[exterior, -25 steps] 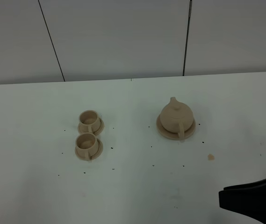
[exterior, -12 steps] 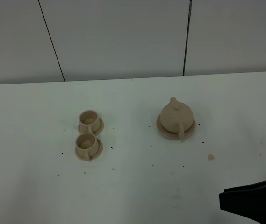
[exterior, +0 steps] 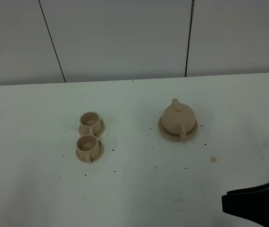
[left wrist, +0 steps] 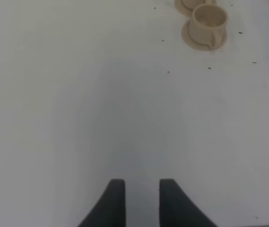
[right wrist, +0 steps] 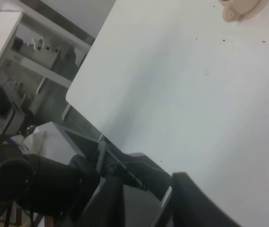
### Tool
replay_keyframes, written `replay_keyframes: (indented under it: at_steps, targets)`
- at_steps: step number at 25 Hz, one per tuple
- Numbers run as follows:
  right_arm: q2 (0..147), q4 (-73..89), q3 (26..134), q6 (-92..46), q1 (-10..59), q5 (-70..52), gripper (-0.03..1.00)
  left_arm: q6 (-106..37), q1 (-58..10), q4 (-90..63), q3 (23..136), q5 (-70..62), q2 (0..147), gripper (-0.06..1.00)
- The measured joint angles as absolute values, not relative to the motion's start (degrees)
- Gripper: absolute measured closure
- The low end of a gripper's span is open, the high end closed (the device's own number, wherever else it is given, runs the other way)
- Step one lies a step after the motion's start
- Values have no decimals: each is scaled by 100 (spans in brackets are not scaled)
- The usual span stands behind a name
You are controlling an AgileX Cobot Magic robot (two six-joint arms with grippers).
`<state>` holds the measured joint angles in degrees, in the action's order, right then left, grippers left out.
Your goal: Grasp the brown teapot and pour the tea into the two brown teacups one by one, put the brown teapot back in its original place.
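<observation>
I see a white table [exterior: 30, 198] dotted with tiny black specks [exterior: 85, 175]. One small tan spot [exterior: 213, 159] sits on it, near right. Far side: grey wall panels [exterior: 120, 38] with dark seams [exterior: 188, 38]. My right wrist view shows shelving [right wrist: 54, 42] and dark clutter [right wrist: 11, 175] past the table edge, too blurred to identify.

No text, label, brand or number can be read anywhere.

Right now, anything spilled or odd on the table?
Squat tan teapot and both small tan cylindrical cups sit upright on saucers. Only oddities: a small tan fleck on the white table near the teapot, and scattered dark specks.
</observation>
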<state>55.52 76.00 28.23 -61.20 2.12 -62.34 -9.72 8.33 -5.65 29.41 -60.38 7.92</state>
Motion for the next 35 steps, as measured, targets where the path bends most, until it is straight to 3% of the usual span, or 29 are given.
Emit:
replay_keyframes:
  at_steps: [35]
  targets:
    - [5552, 7589, 2823, -6120, 212, -6251, 72, -960, 833, -569, 2930, -6021, -38, 70]
